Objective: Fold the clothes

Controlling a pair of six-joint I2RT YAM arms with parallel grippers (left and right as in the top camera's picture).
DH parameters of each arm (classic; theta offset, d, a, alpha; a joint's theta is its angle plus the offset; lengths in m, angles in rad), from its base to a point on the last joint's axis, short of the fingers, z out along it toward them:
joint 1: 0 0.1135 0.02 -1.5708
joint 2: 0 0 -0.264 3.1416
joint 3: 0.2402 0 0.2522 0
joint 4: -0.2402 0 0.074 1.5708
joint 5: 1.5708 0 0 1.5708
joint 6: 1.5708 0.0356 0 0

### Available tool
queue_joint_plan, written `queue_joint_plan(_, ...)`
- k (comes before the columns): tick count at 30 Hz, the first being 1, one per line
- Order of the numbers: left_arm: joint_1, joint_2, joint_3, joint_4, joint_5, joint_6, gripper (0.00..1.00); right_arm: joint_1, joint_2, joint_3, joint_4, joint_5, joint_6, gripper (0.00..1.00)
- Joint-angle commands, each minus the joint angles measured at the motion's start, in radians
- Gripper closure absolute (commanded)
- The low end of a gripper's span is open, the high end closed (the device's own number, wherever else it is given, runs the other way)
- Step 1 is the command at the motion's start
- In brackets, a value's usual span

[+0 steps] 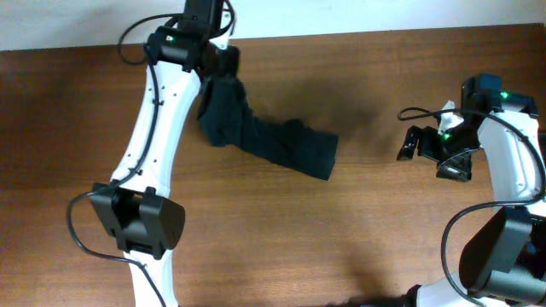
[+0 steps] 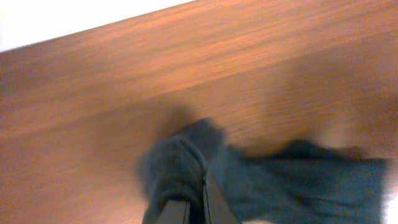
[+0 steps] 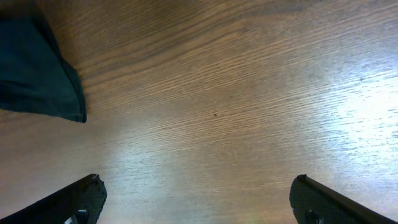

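Clamped almost together on a pinch of dark cloth, the left claw [image 1: 223,75] sits at about 11 o'clock on the brown wooden table [image 1: 367,230]. Its wrist view shows the two fingers [image 2: 217,210] pressed close, with fabric humped up around them. What it grips is the black soft-fabric T-shirt [image 1: 281,143] — not spread out but gathered into a rope-like bundle that trails from the claw toward 4 o'clock and ends near the table's centre, its free end resting on the wood. The right claw [image 1: 433,155] hangs at 3 o'clock, well apart from the shirt, its fingers spread wide with nothing between them. Its wrist camera shows only a corner of the shirt [image 3: 34,74], at 10 o'clock of that view. From the way it sags and creases, I judge the shirt light, limp and not fragile. It is likely to drag rather than slide and to collapse wherever it is unsupported — so a single pinch will only bunch it more. Better holds would be a hem, a shoulder seam or a sleeve edge, one per claw, though none can be picked out in the bundle as it lies. No logo, label or readable writing shows in any view.
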Motion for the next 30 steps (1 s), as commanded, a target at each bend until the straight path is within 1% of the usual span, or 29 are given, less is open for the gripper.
queue_joint_plan(1, -0.076, -0.037, 0.096, 0.048, 0.227, -0.014, 1.0, -0.025, -0.012, 0.009, 0.001, 0.006, -0.006, 0.01)
queue_joint_plan(4, -0.148, -0.037, 0.166, 0.122, 0.275, -0.014, 1.0, -0.072, -0.012, 0.009, -0.006, 0.001, 0.012, 0.0)
queue_joint_plan(10, -0.316, -0.037, 0.309, 0.353, 0.273, -0.018, 1.0, -0.144, -0.012, 0.009, -0.02, -0.025, 0.011, 0.01)
queue_joint_plan(12, -0.358, -0.037, 0.353, 0.412, 0.238, -0.023, 1.0, -0.148, -0.012, 0.009, -0.021, -0.024, 0.011, 0.0)
queue_joint_plan(14, -0.39, -0.037, 0.4, 0.438, 0.148, -0.059, 1.0, -0.148, -0.012, 0.009, -0.021, -0.024, 0.011, 0.01)
queue_joint_plan(19, -0.437, -0.037, 0.463, 0.444, 0.04, -0.092, 1.0, -0.148, -0.012, 0.009, -0.021, -0.024, 0.011, 0.01)
queue_joint_plan(22, -0.461, -0.037, 0.477, 0.425, -0.024, -0.09, 1.0, -0.148, -0.012, 0.009, -0.021, -0.024, 0.011, 0.01)
queue_joint_plan(27, -0.463, -0.052, 0.492, 0.318, -0.156, 0.027, 1.0, -0.148, -0.012, 0.009, -0.02, -0.024, 0.008, 0.0)
queue_joint_plan(30, -0.451, -0.071, 0.492, 0.253, -0.185, 0.088, 1.0, -0.148, -0.012, 0.009, -0.019, -0.024, 0.008, 0.01)
